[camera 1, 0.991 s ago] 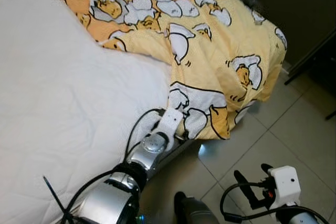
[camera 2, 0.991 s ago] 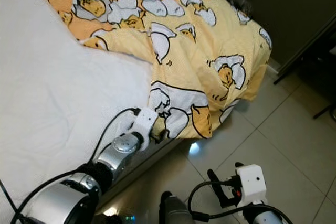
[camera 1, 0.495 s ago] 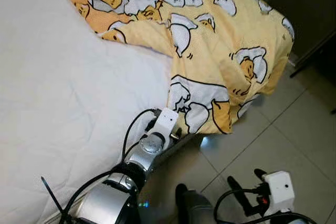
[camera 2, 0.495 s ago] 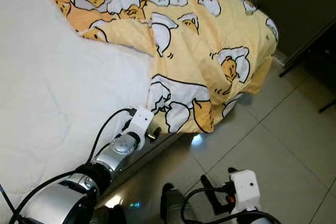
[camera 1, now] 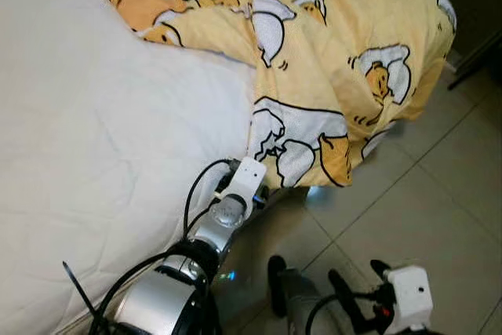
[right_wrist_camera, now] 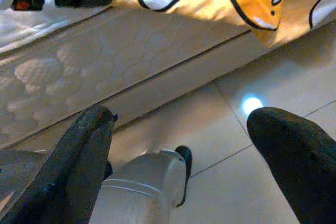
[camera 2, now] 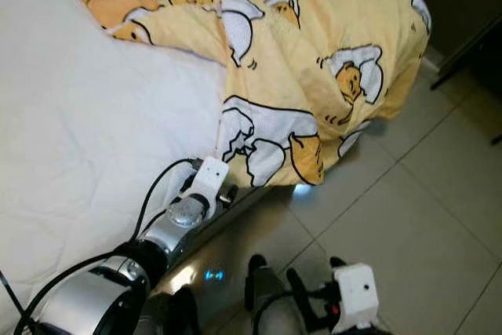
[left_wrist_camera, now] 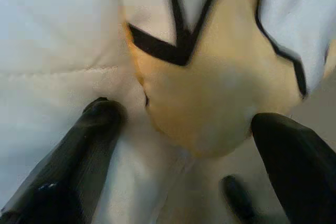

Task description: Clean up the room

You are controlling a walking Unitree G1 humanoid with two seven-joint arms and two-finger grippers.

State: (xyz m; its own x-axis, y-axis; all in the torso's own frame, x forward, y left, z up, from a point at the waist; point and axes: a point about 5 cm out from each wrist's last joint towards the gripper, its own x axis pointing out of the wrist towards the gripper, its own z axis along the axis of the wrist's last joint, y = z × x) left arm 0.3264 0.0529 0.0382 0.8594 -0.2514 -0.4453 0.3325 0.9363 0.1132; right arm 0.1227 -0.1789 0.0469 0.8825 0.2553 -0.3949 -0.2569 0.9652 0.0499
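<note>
Because the yellow cartoon-print duvet (camera 1: 329,76) hangs off the bed (camera 1: 94,139) at two o'clock, soft and limp, its drooping corner suits pinching. Left end effector (left_wrist_camera: 194,145) straddles that corner, fingers spread; right end effector (right_wrist_camera: 178,145) is spread above floor tiles (camera 1: 439,225).

A bed with a white quilted mattress (camera 1: 94,139) fills the left side of the frame. To the lower right lies a floor of large pale grey tiles (camera 1: 439,225) with thin dark grout lines, a small bright light reflection (camera 1: 312,191) near the bed's edge. Dark furniture (camera 2: 471,5) stands at the upper right corner.
</note>
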